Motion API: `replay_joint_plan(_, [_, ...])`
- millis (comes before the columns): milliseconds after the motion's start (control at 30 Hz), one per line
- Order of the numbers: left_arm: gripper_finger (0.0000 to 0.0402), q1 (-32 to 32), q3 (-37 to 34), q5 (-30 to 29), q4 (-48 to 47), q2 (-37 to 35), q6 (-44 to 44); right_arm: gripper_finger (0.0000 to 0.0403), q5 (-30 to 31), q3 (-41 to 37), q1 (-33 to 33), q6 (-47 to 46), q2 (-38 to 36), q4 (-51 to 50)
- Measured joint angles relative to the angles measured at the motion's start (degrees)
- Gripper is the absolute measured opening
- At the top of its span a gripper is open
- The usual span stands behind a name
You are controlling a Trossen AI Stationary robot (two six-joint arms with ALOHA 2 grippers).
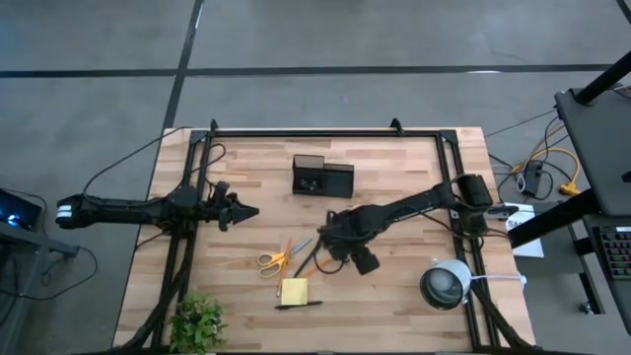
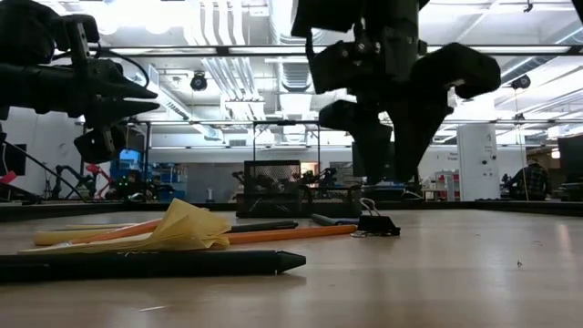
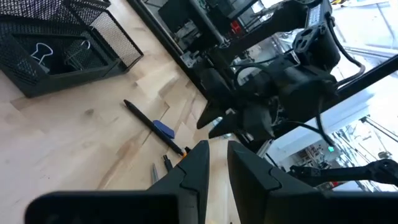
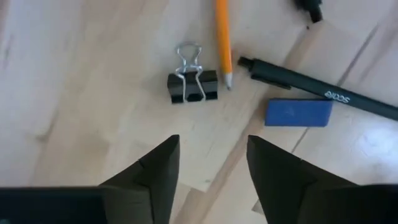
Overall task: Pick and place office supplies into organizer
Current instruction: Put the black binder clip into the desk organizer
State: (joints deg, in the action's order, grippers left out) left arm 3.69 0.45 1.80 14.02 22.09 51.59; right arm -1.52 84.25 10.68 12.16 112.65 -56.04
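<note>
Two arms over one wooden table (image 1: 394,286). Right gripper (image 4: 210,163): fingers spread, nothing between them, hanging just above the middle of the tabletop over a black binder clip (image 4: 192,86) with silver wire handles; bare wood lies between fingertips and clip. Just beside the clip: orange pencil (image 4: 223,37), its tip next to the clip, then a black pen (image 4: 317,92) bearing pale lettering too small to read, and a blue rectangular piece (image 4: 298,112) touching the pen's side. Left gripper (image 3: 214,168): fingers close together with a narrow gap, empty, held above the table's left side, well apart from the items. Organizer (image 1: 322,177): dark mesh box near the far edge, centre, with clips inside one compartment; open wood on both its sides. Yellow-handled scissors (image 1: 275,258), yellow sticky-note pad (image 1: 294,291) and another black pen (image 1: 298,306) lie nearer the front edge. Green plant (image 1: 198,322) at the front left corner, round lamp (image 1: 446,285) at front right
</note>
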Motion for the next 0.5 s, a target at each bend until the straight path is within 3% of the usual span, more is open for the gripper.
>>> replay_joint_plan(267, [0.0043,0.0,0.0,0.0,0.0,0.0,0.0,0.0233,-0.9,-0.9,0.3,-9.1,-0.1,4.4])
replay_joint_plan(500, [0.0043,0.0,0.0,0.0,0.0,0.0,0.1,0.0245,-2.3,-2.3,2.3,-18.7,-0.1,7.5])
